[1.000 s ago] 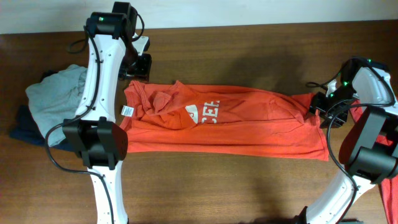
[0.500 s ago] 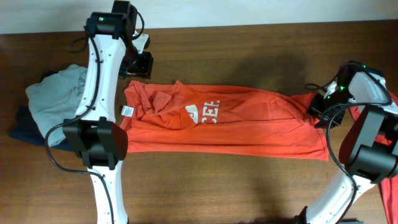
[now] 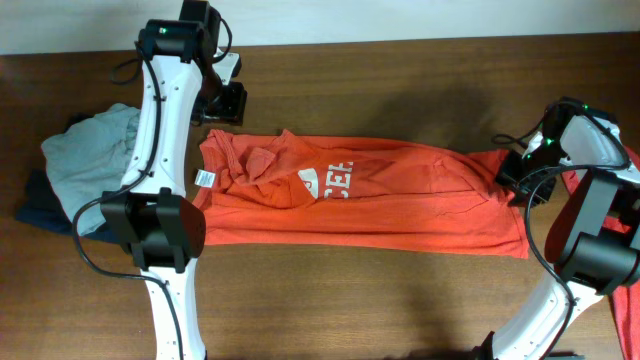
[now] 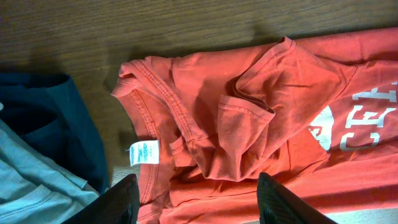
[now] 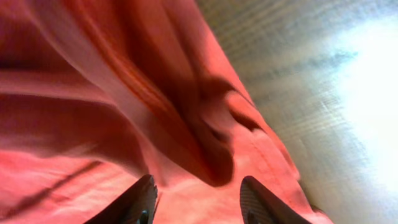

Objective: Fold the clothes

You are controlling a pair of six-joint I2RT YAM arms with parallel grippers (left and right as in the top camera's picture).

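Note:
An orange T-shirt with white lettering lies lengthwise across the table, collar and white tag at the left. My left gripper is open and hovers just beyond the shirt's upper left corner. In the left wrist view its fingers are spread above the crumpled collar and sleeve area. My right gripper is at the shirt's right end. In the right wrist view its fingers are open, close over a raised fold of orange cloth; whether they touch it I cannot tell.
A grey garment lies on a dark blue one at the left edge; both show in the left wrist view. A red cloth lies at the right edge. Bare wood table lies behind the shirt.
My right gripper has turned slightly at the shirt's right end and is still moving. The left arm and the shirt have not moved.

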